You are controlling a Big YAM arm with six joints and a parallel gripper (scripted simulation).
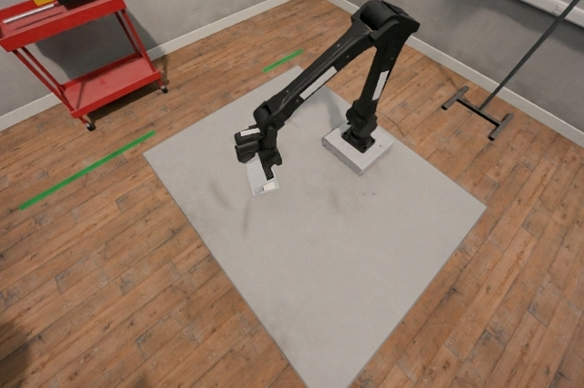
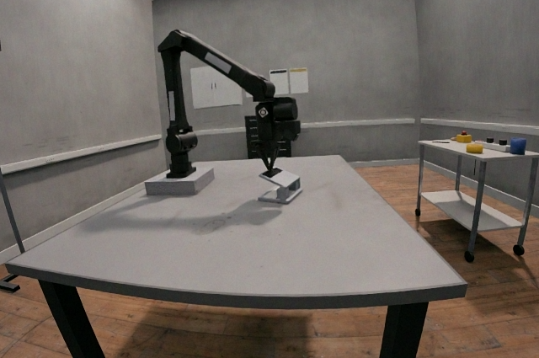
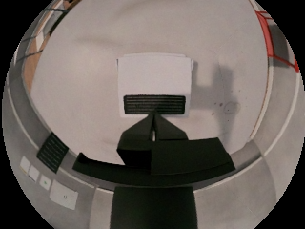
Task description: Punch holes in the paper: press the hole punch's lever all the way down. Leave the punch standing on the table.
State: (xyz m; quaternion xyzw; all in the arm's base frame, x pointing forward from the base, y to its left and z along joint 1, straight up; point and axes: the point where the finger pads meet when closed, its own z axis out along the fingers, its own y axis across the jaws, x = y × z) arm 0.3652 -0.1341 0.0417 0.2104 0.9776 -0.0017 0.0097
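Note:
The hole punch [image 2: 280, 186] is a small light grey device standing upright on the grey table, with a flat lever on top that slopes up toward the arm. It also shows in the top view [image 1: 262, 180] and in the wrist view [image 3: 154, 84]. My gripper [image 2: 270, 169] is shut with nothing between the fingers. Its tips point straight down onto the dark ribbed pad at the lever's raised end [image 3: 154, 105]. In the top view the gripper [image 1: 269, 171] covers the punch's rear part. I cannot make out the paper.
The arm's base block [image 1: 357, 145] stands on the table beside the punch. A red cart [image 1: 70, 44] and a white cart [image 2: 474, 179] stand on the floor away from the table. A stand's foot [image 1: 476, 112] is near the wall.

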